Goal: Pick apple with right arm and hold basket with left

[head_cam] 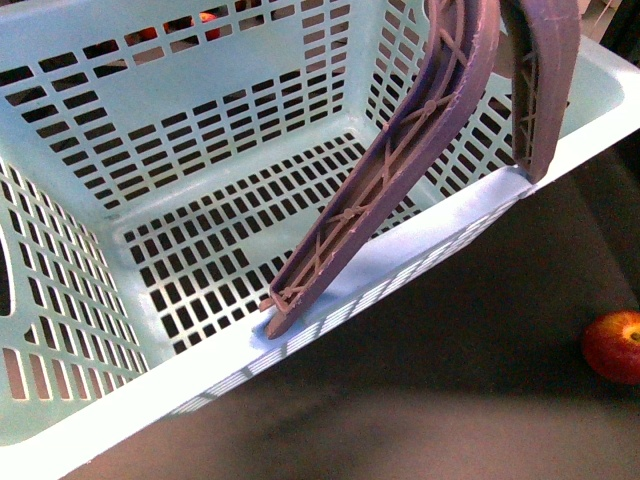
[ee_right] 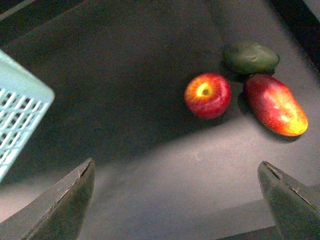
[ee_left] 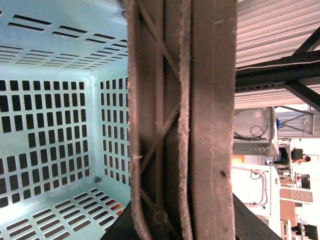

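- The right tool [ee_right: 175, 200] hangs over the dark counter [ee_right: 140, 150], its two fingers [ee_right: 70, 200] spread wide with nothing between them. I judge the step in hand to be the approach to the apple, with the grasp not yet begun.
- The apple [ee_right: 207, 95] sits on the counter ahead of that tool, stem dimple up. It lies to the robot's right of the basket and well apart from it (the front view catches only part of it, at the picture's edge).
- The next move calls for the tool to travel forward and down until the spread fingers pass either side of the apple, and then to close.
- A red-and-yellow mango [ee_right: 275, 106] lies just beside the apple, and a dark green fruit [ee_right: 250, 57] lies near both, a little farther off. The finger on that side has little room and could nudge the mango.
- The basket [head_cam: 400, 270] fills the front view, tilted, with its mauve handles [head_cam: 400, 170] raised.
- The left tool shows only its dark fingertips, at the bottom edge of its own wrist picture. Its wrist camera looks along a handle at very close range, which suggests a hold, but I cannot tell whether the tool is clamped on it.
- Farthest off, some red fruit [head_cam: 205, 20] shows through the slots of the basket's back wall, clear of the work.
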Robot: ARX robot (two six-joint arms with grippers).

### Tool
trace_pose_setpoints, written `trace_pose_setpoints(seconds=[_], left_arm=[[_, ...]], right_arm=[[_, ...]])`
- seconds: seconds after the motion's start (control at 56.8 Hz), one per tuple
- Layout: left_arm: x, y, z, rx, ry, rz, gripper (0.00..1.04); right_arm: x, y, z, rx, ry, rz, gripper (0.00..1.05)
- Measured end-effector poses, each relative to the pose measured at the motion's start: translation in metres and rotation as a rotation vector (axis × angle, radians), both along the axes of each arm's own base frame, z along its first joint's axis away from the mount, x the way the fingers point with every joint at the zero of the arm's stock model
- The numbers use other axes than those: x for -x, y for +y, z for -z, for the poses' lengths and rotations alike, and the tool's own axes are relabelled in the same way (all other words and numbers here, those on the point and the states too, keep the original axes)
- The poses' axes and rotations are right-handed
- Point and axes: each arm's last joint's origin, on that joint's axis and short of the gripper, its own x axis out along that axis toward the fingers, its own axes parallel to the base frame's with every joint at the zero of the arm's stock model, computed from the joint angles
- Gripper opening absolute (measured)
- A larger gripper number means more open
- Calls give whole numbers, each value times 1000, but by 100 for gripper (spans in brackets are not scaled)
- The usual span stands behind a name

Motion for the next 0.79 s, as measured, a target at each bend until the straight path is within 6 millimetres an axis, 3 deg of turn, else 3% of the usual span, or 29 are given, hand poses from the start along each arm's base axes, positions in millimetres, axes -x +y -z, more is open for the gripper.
trace_pose_setpoints(seconds=[0.07, 0.141, 0.264, 0.335, 0.493, 0.793], left_arm=[[0, 0, 0, -3, -2, -1, 16], [0, 0, 0, -3, -2, -1, 16], [0, 0, 0, -1, -1, 1, 16], [0, 0, 0, -2, -1, 1, 16], [0, 0, 0, -2, -1, 1, 16], [0, 0, 0, -2, -1, 1, 16]], right_arm=[[-14, -6, 4, 12, 11, 13, 96], [-40, -15, 13, 16, 46, 11, 96], [-90, -26, 48, 37, 184, 25, 96], [-107, -29, 68, 43, 262, 48, 96], [-123, -34, 91, 36, 339, 85, 96], [-146, -38, 117, 71, 394, 110, 96]])
